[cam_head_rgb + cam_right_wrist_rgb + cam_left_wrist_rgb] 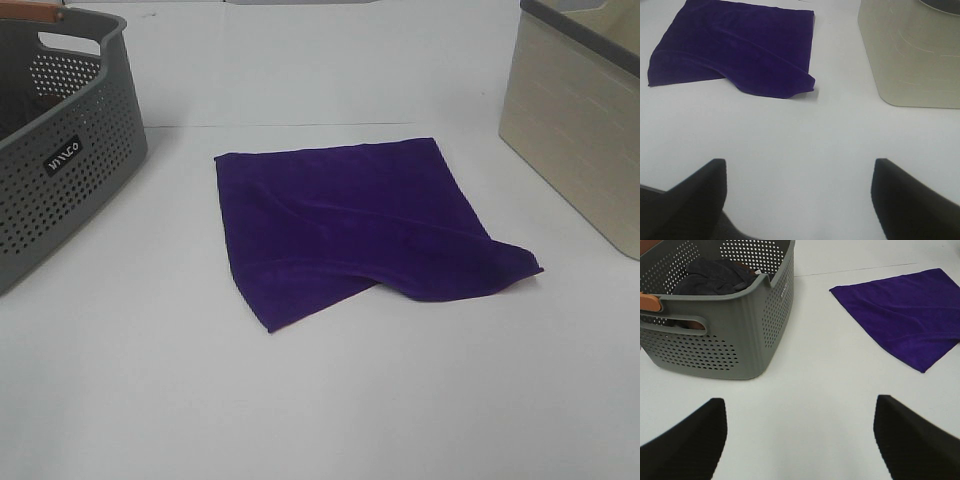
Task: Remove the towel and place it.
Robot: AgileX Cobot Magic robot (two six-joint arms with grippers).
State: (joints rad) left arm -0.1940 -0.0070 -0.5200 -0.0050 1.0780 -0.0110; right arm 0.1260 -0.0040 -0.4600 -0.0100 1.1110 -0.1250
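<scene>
A white counter (330,400) carries a grey basket (60,160) at left, a beige bin (580,140) at right, and the purple towel (360,225) lying spread flat between them, one corner folded over. The task looks finished or nearly so; any next move would be a retreat. Left end effector (800,440) and right end effector (799,200) both hang spread apart, empty, touching nothing.

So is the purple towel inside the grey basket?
No, the purple towel lies spread on the white table, apart from the grey basket.
</scene>
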